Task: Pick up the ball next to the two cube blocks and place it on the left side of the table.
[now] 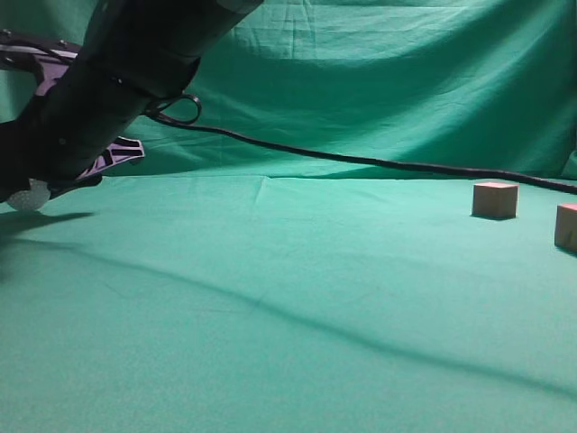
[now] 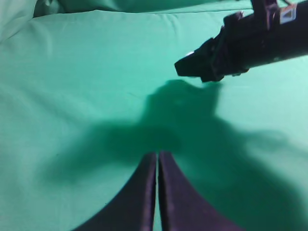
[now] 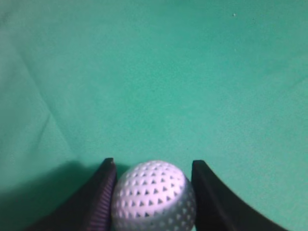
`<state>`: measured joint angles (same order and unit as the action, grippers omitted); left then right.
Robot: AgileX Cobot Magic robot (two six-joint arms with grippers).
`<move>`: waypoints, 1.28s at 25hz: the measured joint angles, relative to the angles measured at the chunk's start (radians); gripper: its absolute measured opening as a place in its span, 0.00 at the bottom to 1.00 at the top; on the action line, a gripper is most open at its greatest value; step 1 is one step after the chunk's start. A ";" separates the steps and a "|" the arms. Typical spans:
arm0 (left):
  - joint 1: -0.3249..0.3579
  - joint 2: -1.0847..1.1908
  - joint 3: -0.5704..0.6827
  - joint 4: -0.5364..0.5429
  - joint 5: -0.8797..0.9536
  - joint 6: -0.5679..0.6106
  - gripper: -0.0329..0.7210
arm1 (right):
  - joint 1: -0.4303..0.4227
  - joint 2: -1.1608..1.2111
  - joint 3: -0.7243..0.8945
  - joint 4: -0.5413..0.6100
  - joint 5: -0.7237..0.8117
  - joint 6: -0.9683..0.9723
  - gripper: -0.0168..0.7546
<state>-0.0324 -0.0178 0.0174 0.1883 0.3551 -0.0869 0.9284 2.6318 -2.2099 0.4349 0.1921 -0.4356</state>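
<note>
The white dimpled ball (image 3: 154,195) sits between the two black fingers of my right gripper (image 3: 154,162), which is shut on it. In the exterior view this arm reaches across to the far left, and the ball (image 1: 28,194) hangs a little above the green table (image 1: 270,298), with its shadow below. The two tan cube blocks (image 1: 495,199) (image 1: 567,226) stand at the far right. My left gripper (image 2: 157,156) is shut and empty above the cloth. The right gripper (image 2: 195,65) shows at the upper right of the left wrist view.
A black cable (image 1: 361,161) runs from the right arm along the back of the table to the right edge. A green cloth backdrop (image 1: 379,72) rises behind the table.
</note>
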 joint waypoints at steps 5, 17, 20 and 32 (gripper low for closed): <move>0.000 0.000 0.000 0.000 0.000 0.000 0.04 | -0.002 0.000 0.000 0.002 -0.006 0.000 0.70; 0.000 0.000 0.000 0.000 0.000 0.000 0.04 | -0.071 -0.226 0.004 -0.004 0.247 0.000 0.59; 0.000 0.000 0.000 0.000 0.000 0.000 0.04 | -0.106 -0.340 0.000 -0.009 0.476 0.000 0.24; 0.000 0.000 0.000 0.000 0.000 0.000 0.04 | -0.241 -0.659 0.009 -0.178 1.056 0.231 0.02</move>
<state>-0.0324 -0.0178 0.0174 0.1883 0.3551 -0.0869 0.6869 1.9724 -2.2005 0.2565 1.2485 -0.2042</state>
